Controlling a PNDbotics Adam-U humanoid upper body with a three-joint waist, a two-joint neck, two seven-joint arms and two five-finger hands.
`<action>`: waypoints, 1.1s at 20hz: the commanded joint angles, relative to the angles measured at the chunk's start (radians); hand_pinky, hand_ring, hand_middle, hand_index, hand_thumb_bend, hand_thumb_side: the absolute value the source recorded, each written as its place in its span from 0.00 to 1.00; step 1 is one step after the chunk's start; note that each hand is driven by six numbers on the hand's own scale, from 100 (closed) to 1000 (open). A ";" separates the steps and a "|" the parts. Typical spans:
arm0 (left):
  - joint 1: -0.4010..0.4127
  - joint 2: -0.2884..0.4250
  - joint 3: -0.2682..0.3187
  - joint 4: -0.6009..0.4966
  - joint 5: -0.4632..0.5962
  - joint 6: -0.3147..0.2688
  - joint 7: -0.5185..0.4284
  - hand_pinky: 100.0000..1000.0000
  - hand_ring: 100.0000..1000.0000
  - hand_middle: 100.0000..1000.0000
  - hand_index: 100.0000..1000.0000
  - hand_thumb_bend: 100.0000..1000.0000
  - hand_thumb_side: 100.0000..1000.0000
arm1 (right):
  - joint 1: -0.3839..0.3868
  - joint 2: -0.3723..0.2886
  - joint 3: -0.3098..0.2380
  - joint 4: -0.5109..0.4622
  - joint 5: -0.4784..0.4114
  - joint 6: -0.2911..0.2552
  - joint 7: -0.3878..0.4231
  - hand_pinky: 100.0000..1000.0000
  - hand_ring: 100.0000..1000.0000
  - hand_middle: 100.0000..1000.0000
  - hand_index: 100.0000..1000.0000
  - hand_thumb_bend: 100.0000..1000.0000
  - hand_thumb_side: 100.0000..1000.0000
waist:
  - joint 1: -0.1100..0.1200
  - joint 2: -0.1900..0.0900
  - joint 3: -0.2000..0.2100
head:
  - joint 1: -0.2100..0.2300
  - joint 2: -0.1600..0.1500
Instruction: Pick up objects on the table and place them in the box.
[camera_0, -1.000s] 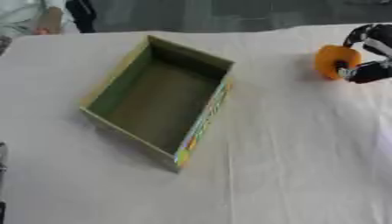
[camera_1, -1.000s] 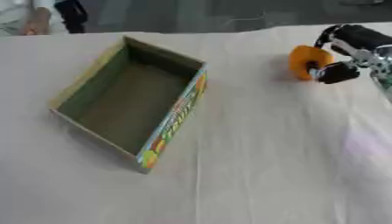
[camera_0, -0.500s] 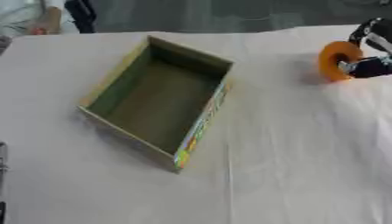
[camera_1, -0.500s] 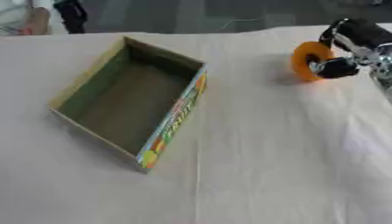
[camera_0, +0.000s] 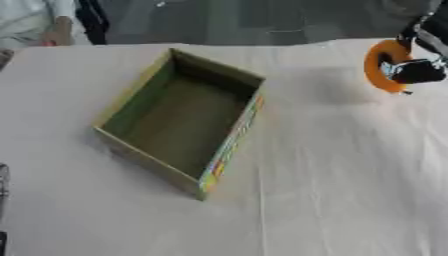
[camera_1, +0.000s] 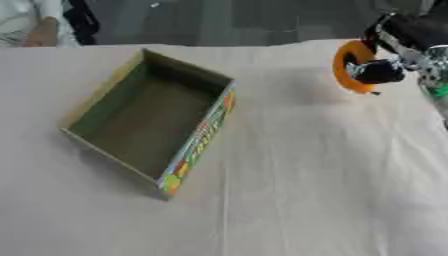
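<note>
I've got the orange ring (camera_1: 352, 66) in my right robot hand (camera_1: 392, 56), up at the far right of the worktop (camera_1: 306, 190). The dark fingers (camera_1: 378, 71) curl round the ring's edge and pinch it, so the hand is closed on it. The ring stands on edge, flat face turned toward me and a bit to the left. I think it's off the cloth, since there's a soft shadow to its left, but I can't be sure.

The big thing for the next move: the box (camera_0: 179, 118) is to the left of the ring and a bit nearer to me. They're well apart, w/ bare cloth between. So the ring has to go left and come a little toward me.

The box is open on top and looks empty inside, green-brown walls, w/ a bright striped side facing right. Its long side runs on a slant, from far-right corner to near-left corner. The far-right corner is the closest part to my hand, so I'd come in over that corner and drop the ring past the wall.

Right arm is the near one and already has the ring. Left robot hand only just shows at the left edge of the left eye view.
</note>
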 joint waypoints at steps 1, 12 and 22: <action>-0.006 0.019 0.009 -0.019 -0.006 -0.002 0.002 0.59 0.56 0.49 0.76 0.00 0.93 | -0.014 -0.046 -0.005 -0.037 -0.010 0.006 -0.005 0.75 0.72 0.37 0.38 0.00 0.38 | -0.006 -0.033 -0.001 | 0.004 0.009; -0.005 0.023 0.009 -0.019 -0.008 -0.004 0.004 0.59 0.57 0.49 0.76 0.00 0.93 | -0.036 -0.047 0.006 -0.097 -0.064 0.021 -0.007 0.74 0.71 0.36 0.37 0.00 0.39 | -0.025 -0.061 0.004 | 0.005 0.019; -0.002 0.021 0.005 -0.019 -0.007 -0.006 -0.002 0.59 0.57 0.50 0.76 0.00 0.92 | -0.134 0.015 0.050 -0.126 -0.118 0.033 0.000 0.73 0.70 0.34 0.36 0.00 0.38 | -0.035 -0.092 0.018 | -0.020 0.055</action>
